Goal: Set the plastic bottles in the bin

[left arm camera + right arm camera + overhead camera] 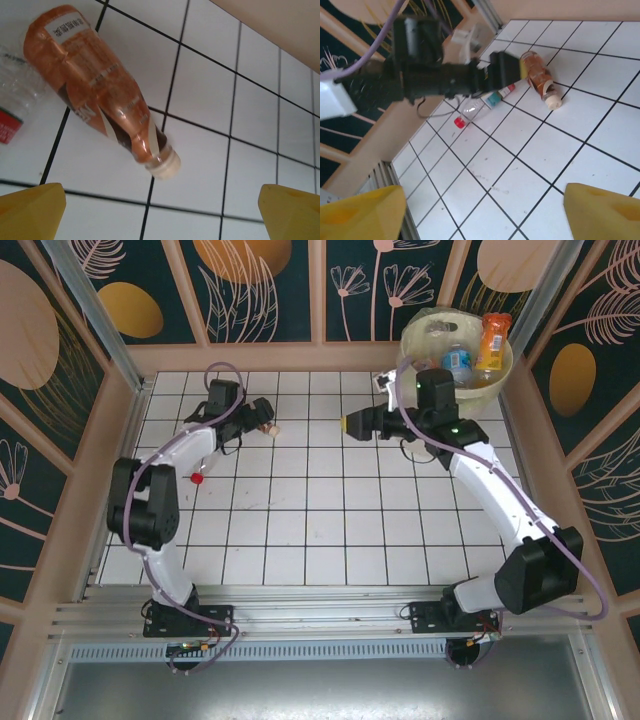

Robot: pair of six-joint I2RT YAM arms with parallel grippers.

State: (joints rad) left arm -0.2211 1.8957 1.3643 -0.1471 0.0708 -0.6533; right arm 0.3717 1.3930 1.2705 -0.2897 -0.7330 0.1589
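My left fingers (262, 416) are spread wide and empty, yellow tips hovering just beside the cream cap of an amber bottle (100, 90) lying on the white tiled surface (210, 90). My right fingers (347, 425) are released too, holding nothing, between the amber bottle and the bin (415, 340). A clear bottle (12, 110) with a red label lies beside the amber bottle. The bin, well apart from the amber bottle, holds a blue-labelled bottle (457, 362) and an orange bottle (491, 340).

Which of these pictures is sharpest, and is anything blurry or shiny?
Top view: sharp and evenly lit, with soft shadows on the tiles. Left wrist view: the amber bottle is soft and blurred with a light sheen, and the yellow fingertips are blurred. Right wrist view: softer overall, with its fingertips out of focus.
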